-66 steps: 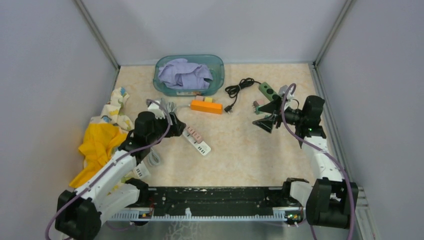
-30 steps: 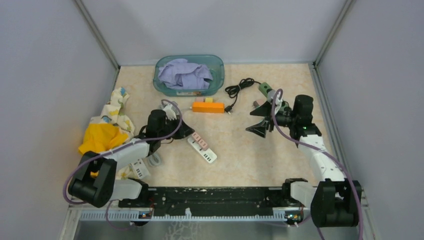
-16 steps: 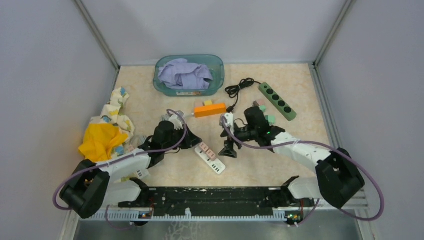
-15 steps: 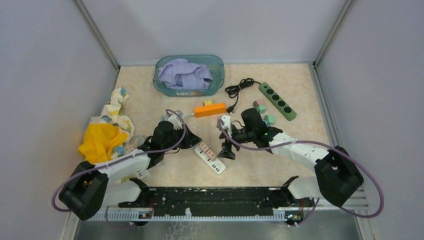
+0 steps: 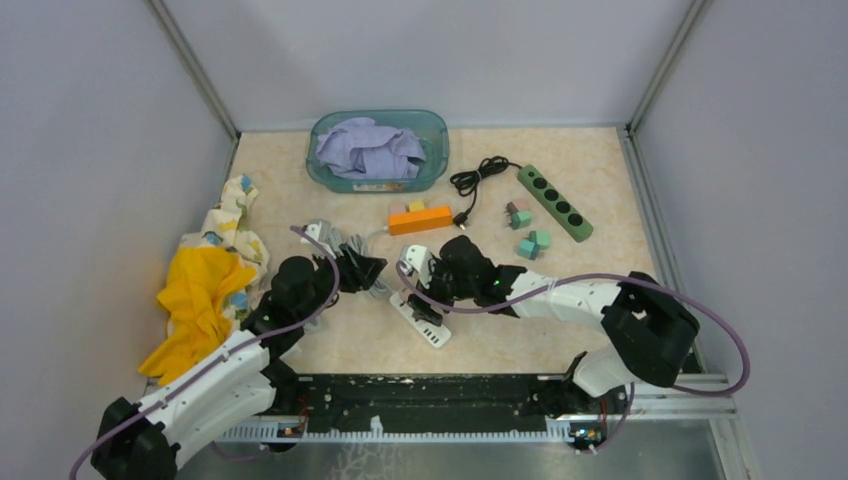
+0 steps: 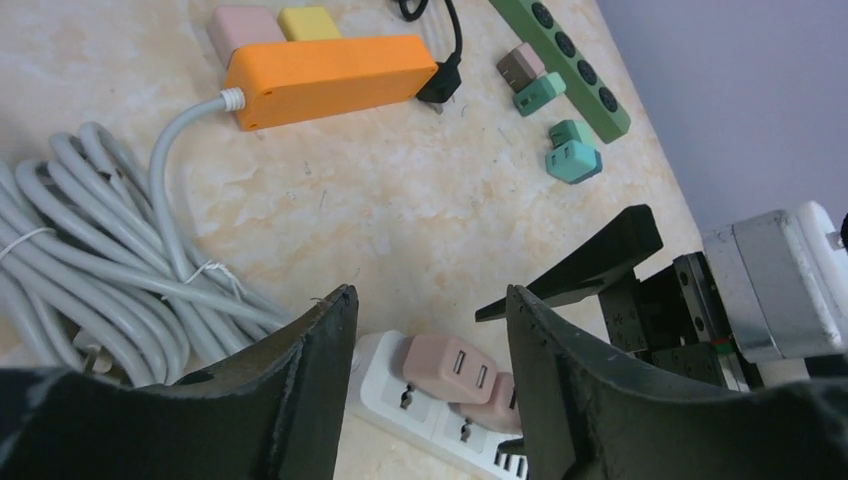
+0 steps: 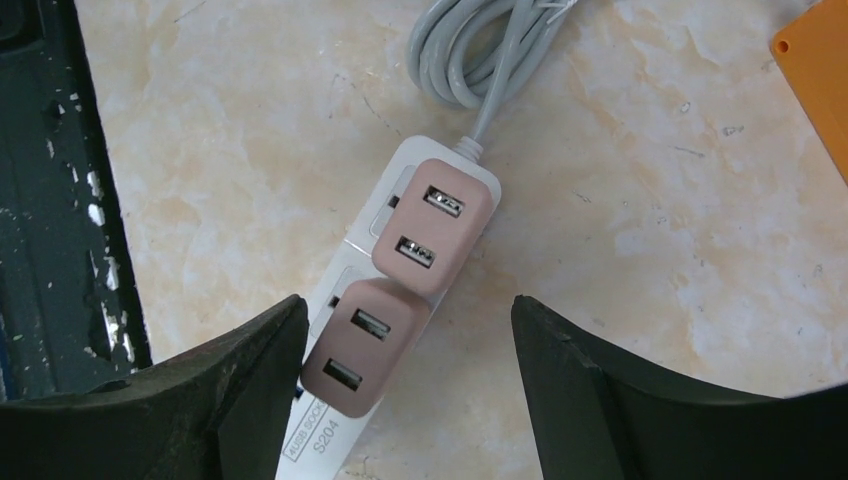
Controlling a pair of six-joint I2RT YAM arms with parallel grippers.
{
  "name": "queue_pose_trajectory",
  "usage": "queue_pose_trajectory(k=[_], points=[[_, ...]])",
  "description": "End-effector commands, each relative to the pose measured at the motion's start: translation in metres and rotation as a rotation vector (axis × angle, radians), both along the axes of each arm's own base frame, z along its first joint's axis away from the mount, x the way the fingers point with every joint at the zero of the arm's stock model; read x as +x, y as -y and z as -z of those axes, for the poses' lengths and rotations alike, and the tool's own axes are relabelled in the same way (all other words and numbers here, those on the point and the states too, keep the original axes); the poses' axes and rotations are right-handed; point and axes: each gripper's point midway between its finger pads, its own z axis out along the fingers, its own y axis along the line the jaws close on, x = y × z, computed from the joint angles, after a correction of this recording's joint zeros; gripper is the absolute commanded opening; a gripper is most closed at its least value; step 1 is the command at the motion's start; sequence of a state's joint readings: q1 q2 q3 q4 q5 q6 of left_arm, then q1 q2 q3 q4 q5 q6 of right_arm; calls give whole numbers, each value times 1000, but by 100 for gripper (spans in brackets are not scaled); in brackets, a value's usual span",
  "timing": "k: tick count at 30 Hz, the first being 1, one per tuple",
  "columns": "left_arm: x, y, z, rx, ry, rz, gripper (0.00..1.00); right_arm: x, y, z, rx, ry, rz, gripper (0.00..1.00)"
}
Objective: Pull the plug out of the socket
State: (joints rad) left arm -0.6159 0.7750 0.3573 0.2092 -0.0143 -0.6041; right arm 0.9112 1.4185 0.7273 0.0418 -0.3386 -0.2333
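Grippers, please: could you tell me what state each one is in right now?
Left gripper: open, holding nothing.
Right gripper: open over the pink plugs, holding nothing.

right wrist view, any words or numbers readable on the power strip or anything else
"S204": printed on the end of the white power strip.
A smaller line of print beside it: only partly readable, starting "4USB".
Pink adapters, orange power strip: no readable text in any view.

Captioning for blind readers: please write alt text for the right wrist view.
The open right gripper hangs over a white strip on a beige table, framing two pink USB plugs seated in it, the upper plug and lower plug. A grey cord coils off the strip's top end.
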Motion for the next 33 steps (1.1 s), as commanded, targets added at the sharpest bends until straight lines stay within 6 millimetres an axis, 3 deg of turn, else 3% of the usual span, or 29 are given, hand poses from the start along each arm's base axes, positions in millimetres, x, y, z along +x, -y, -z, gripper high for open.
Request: queue_pose_trajectory(k=[1,6,11,15,17,21,26,33], points=[[-5,-10,9,41,36,-11,64,15,-19,-16,14,56,56,72],[-12,-8,8,39,56,25,75,18,-15,-7,-37,70,57,52],[-23,-3,12,21,107,92,98,28,-6,-13,-103,152,37,33],[-31,5,11,12,175,168,100,18,7,-12,-133,162,-132,9],[-39,14,9,2,217,244,100,13,18,-9,-160,161,-240,2],[-60,33,1,-22,338,428,100,9,38,-9,-180,151,-387,0],[-81,48,-2,-19,473,600,97,-9,66,13,-273,202,-604,3],[-96,60,8,74,607,708,96,-15,71,6,-241,204,-659,14]])
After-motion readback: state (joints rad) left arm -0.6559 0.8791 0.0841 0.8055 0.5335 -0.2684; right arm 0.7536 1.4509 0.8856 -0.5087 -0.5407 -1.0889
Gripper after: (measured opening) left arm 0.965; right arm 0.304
